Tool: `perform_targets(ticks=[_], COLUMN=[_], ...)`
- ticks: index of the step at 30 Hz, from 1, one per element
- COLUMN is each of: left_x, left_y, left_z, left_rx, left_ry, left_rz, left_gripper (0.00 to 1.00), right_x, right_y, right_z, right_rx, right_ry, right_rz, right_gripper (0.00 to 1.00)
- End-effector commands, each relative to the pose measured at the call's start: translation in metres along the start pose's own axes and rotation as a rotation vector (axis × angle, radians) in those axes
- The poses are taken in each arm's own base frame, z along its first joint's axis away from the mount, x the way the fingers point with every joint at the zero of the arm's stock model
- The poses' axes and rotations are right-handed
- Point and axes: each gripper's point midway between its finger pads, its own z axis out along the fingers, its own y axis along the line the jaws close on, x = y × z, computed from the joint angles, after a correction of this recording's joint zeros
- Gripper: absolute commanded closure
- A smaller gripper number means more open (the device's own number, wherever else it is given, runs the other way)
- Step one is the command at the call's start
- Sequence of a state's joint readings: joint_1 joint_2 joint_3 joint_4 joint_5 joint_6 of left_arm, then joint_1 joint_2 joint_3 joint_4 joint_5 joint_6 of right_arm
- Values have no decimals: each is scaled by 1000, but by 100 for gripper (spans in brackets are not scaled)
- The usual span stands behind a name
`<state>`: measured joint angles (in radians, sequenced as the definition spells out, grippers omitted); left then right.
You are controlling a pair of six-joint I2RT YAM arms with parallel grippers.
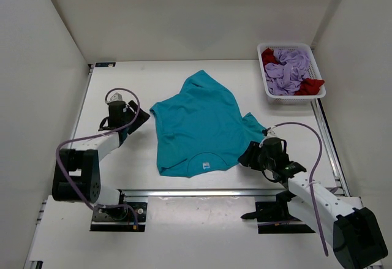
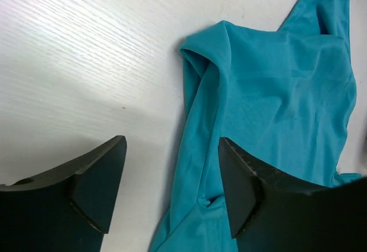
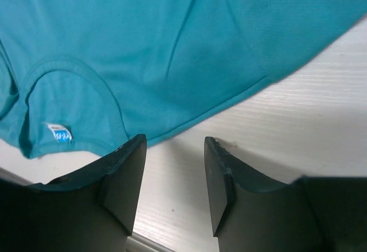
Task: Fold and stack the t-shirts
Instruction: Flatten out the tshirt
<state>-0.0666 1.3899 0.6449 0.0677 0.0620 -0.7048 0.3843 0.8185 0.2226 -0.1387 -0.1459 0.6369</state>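
A teal t-shirt (image 1: 199, 125) lies spread on the white table, collar and label toward the near edge. My left gripper (image 1: 139, 121) is open and empty at the shirt's left edge; the left wrist view shows its fingers (image 2: 97, 186) either side of a rumpled sleeve fold (image 2: 200, 148). My right gripper (image 1: 248, 157) is open and empty at the shirt's near right corner; in the right wrist view the shirt's edge (image 3: 189, 62) lies just beyond the fingertips (image 3: 123, 177), with the collar label (image 3: 59, 133) at left.
A white basket (image 1: 316, 73) at the back right holds lilac clothes (image 1: 291, 70) and red clothes (image 1: 269, 56). White walls enclose the table on three sides. A metal rail (image 1: 202, 192) runs along the near edge.
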Motion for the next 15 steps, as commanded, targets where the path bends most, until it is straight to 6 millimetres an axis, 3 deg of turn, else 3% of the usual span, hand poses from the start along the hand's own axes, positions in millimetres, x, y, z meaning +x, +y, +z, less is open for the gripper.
perform_targets(ticks=[1, 5, 6, 10, 15], left_x=[-11, -6, 1, -1, -10], left_y=[-43, -69, -69, -73, -80], left_z=[6, 21, 26, 46, 69], left_rx=[172, 252, 244, 226, 193], left_ry=[4, 40, 61, 58, 49], left_rz=[-56, -120, -126, -163, -164], left_gripper=[23, 21, 21, 23, 40], right_x=[-6, -3, -4, -4, -1], right_y=[4, -6, -8, -10, -11], right_z=[2, 5, 6, 9, 13], right_rx=[-9, 28, 36, 37, 47], right_ry=[-19, -5, -5, 7, 25], right_rz=[-5, 23, 16, 30, 19], right_gripper=[56, 56, 55, 53, 52])
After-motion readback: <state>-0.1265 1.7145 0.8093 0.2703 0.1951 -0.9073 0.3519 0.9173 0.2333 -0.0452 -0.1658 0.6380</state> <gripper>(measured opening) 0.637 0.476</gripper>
